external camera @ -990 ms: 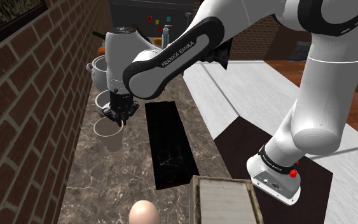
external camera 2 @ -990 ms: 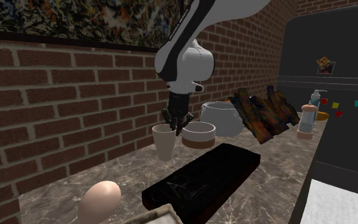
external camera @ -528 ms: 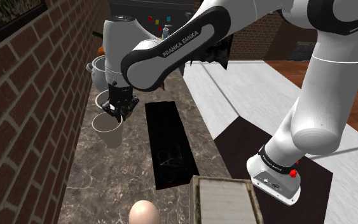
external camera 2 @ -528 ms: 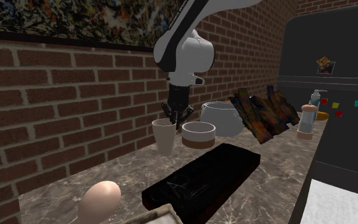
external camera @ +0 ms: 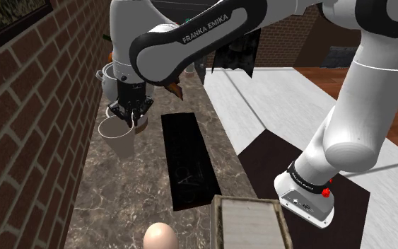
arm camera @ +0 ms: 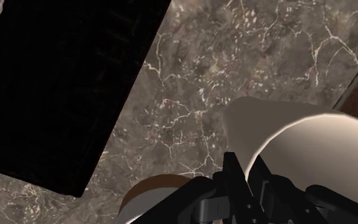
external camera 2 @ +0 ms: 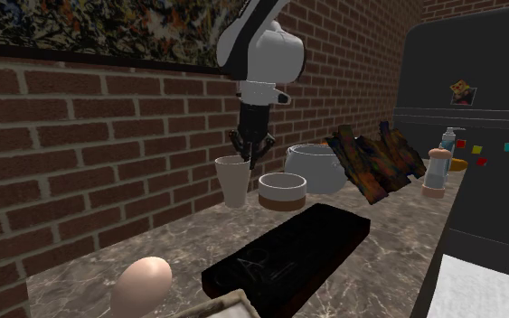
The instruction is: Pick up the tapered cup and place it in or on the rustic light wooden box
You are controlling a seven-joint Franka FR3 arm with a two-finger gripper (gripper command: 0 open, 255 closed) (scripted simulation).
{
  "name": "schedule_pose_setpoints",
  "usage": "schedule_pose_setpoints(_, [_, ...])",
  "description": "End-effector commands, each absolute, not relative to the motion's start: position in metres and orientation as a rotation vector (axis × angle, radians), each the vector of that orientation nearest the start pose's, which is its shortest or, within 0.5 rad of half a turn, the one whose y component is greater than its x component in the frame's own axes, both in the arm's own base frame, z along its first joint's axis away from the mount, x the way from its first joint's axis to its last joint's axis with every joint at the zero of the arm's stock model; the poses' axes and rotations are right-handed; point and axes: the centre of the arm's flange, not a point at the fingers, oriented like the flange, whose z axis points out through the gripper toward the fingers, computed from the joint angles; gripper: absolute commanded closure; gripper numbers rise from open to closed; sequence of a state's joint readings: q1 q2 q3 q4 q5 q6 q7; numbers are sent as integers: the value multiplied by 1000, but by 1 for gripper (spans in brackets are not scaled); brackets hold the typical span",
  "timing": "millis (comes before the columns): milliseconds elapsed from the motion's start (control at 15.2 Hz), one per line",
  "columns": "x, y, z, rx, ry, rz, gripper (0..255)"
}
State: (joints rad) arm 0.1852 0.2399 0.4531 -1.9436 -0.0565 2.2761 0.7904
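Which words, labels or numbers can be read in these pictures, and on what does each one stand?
"FRANKA EMIKA": white letters on the dark forearm cover of the arm.
Small white print on the dark base ring of the arm: too small to read.
Fridge magnets: no text that can be read.

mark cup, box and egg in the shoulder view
cup [external camera: 122,145]: shoulder view, side wall below the rim.
box [external camera: 250,225]: shoulder view, middle of its top.
egg [external camera: 160,238]: shoulder view, upper part of the shell.

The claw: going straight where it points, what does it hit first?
Probably the stone counter, and the cup it grips would touch down before the claw itself; the low bowl lies close beside that line.
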Motion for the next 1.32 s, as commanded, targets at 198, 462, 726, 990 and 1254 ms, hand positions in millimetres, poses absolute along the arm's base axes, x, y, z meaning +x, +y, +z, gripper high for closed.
schedule_pose_setpoints(198, [500,354,410,-3012,204,-77,255])
schedule_pose_setpoints(462, [500,354,431,-3012,204,-77,255])
schedule_pose_setpoints(726, [500,354,452,-3012,204,-77,255])
schedule_pose_setpoints(990, [500,354,473,-3012,204,-77,255])
schedule_pose_setpoints(1254, [487,351,487,-3012,204,-77,255])
